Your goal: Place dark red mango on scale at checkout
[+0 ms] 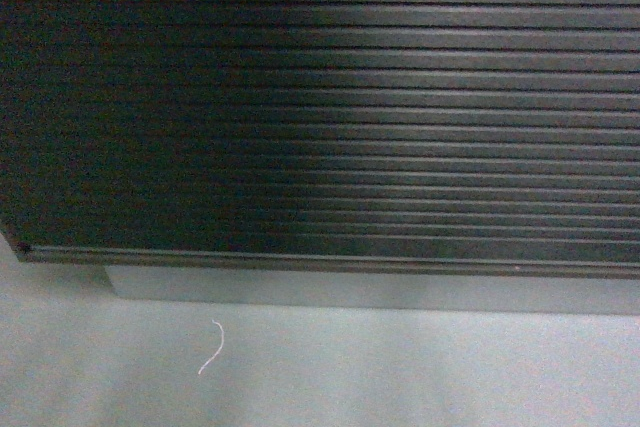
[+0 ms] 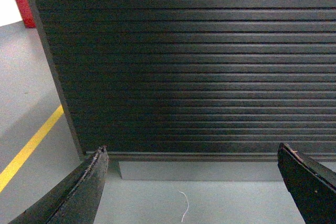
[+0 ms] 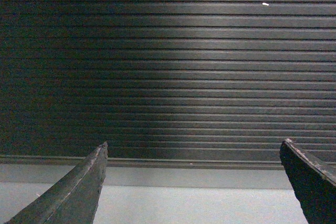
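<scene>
Three views, all taken up mostly by the slatted front of the checkout desk [image 1: 330, 107]: dark black-brown, with horizontal slats from edge to edge. In the head view, slats across the upper two thirds of the frame, brighter towards the right, very dark at the left. Below the slats a grey plinth [image 1: 350, 292], set back a little from the lower left corner of the desk. At the bottom of the frame a pale grey floor [image 1: 420, 377], with a thin white thread [image 1: 211, 347] curled on it, lower left of centre, near the plinth but apart from it.

In the left wrist view, the left hand [image 2: 192, 149] spread wide, with dark fingers [image 2: 79, 192] at the lower left and lower right corners and only slats, plinth and floor seen between them. Left end of the desk visible here; beside it, at the left edge, a yellow line [image 2: 29, 148] on the floor and a red object [image 2: 23, 6] in the upper left corner, too cut off to identify.

In the right wrist view, the right hand [image 3: 195, 144] also spread wide, pointing at the slats. Small white speck [image 3: 265, 4] on a slat, upper right.
</scene>
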Robot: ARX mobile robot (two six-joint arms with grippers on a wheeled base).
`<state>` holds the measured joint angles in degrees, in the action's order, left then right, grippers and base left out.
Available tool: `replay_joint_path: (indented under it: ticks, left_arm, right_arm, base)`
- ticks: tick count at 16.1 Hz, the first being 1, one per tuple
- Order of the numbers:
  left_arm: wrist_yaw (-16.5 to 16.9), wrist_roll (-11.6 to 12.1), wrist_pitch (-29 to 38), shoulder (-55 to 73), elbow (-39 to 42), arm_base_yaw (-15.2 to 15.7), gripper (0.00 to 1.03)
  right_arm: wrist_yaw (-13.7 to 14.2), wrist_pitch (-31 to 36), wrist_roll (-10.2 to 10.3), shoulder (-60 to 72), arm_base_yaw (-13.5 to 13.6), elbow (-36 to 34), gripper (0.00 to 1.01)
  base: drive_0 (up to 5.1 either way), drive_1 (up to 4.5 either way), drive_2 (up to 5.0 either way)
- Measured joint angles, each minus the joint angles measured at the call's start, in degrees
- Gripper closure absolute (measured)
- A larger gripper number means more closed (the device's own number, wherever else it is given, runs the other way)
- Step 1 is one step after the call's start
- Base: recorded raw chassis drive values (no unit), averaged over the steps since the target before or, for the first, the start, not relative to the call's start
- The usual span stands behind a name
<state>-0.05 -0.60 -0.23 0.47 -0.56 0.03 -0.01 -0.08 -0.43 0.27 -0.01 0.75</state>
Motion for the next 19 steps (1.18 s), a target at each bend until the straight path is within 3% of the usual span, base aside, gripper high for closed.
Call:
replay_joint_path:
  ticks: [14, 19]
  left_arm:
    - [0.0, 0.0, 0.0, 0.0, 0.0, 0.0, 0.05]
    - [0.0, 0.0, 0.0, 0.0, 0.0, 0.0, 0.05]
  right_arm:
    - [0.0, -0.1, 0.0, 0.0, 0.0, 0.0, 0.03]
    - [0.0, -0.2, 0.0, 0.0, 0.0, 0.0, 0.03]
  base:
    - [0.0, 4.19, -4.1]
    - [0.0, 0.00, 0.0]
